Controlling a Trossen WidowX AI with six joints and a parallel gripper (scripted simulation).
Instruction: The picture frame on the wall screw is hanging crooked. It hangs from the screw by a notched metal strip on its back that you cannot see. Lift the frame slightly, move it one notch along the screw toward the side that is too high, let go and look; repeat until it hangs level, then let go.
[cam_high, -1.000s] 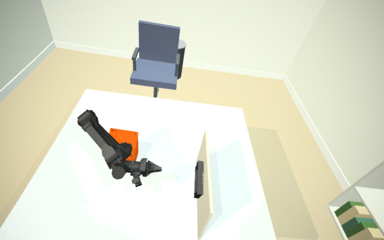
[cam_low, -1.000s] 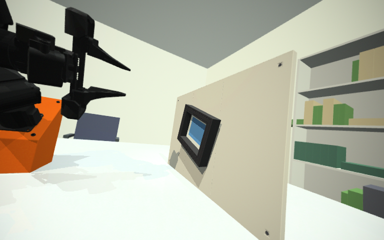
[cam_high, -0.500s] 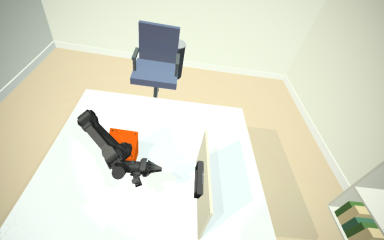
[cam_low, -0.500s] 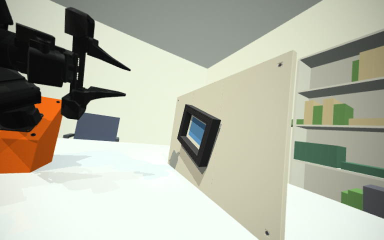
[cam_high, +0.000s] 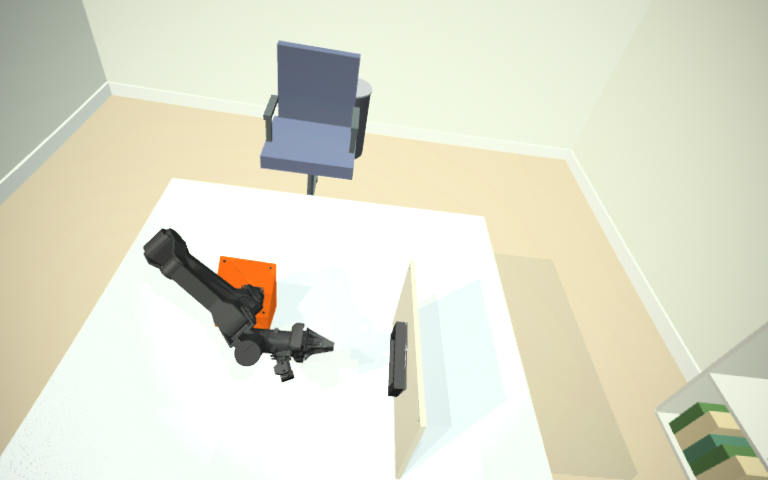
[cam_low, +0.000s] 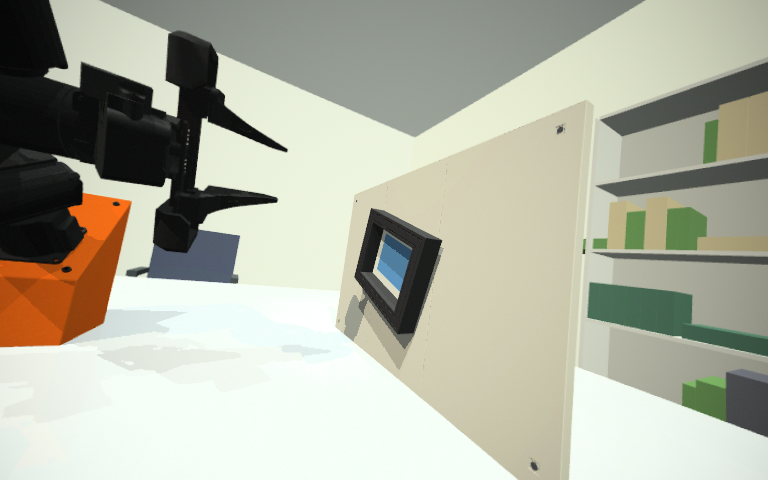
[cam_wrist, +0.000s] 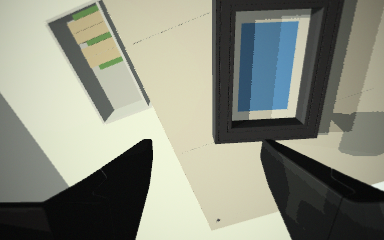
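White table (cam_high: 317, 430) (cam_low: 237, 418), orange block (cam_high: 246, 271) (cam_low: 96, 283) — upright panel (cam_high: 408, 418) (cam_low: 498, 254) (cam_wrist: 175, 110)

Blue chair (cam_high: 314, 141) (cam_low: 194, 257) before a dark bin (cam_high: 363, 124).

This looks like a plain office or study, judging by its furniture: a blue-grey high-backed chair with grey armrests and a central post (cam_high: 308, 144) (cam_low: 195, 255) stands at the far edge of a broad, smooth white table (cam_high: 317, 424) (cam_low: 237, 418), and a dark cylindrical bin-like container with a pale round top (cam_high: 362, 121) is partly hidden behind it; a pale grey, open-fronted shelf unit (cam_high: 662, 412) (cam_low: 601, 141) (cam_wrist: 103, 120) carries green, tan and teal book-like blocks; around them run plain cream walls (cam_high: 453, 67) (cam_low: 283, 113), with white skirting boards (cam_high: 453, 135) along a flat, light tan floor (cam_high: 441, 175), under a smooth grey ceiling (cam_low: 368, 50)
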